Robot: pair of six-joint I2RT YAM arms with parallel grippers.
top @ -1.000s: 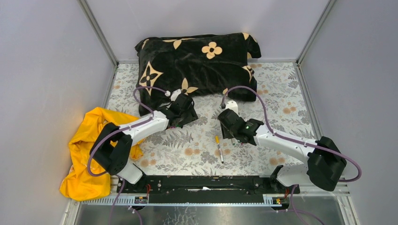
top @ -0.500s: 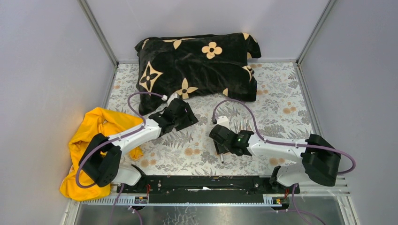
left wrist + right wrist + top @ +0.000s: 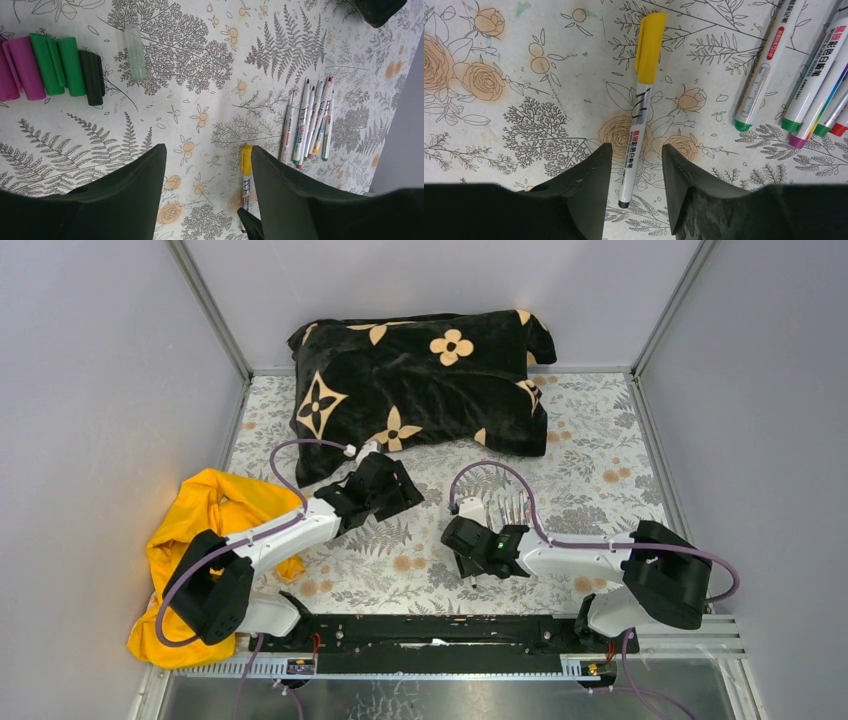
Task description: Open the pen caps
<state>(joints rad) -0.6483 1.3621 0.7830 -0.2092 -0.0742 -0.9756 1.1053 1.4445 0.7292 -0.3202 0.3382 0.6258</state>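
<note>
A white pen [image 3: 638, 131] with a yellow pen cap [image 3: 650, 47] still on it lies on the floral mat. My right gripper [image 3: 636, 150] is open, its fingers astride the barrel's back end without touching it. In the top view the right gripper [image 3: 468, 560] covers that pen. My left gripper [image 3: 207, 152] is open over bare mat, with the yellow cap [image 3: 246, 160] just beside its right finger. Loose magenta [image 3: 22, 67], green [image 3: 57, 65] and dark [image 3: 92, 77] pen caps lie in a row at the upper left of the left wrist view.
Several pens with bare nibs [image 3: 310, 122] lie side by side right of the yellow-capped one, also in the right wrist view [image 3: 814, 75]. A clear cap [image 3: 136, 52] lies apart. A black flowered pillow [image 3: 420, 370] sits at the back, a yellow cloth [image 3: 200, 540] at the left.
My right gripper has moved toward the near edge and now sits over the yellow-capped pen. My left gripper has drawn back a little from the pillow. Both jaws stand slightly wider.
</note>
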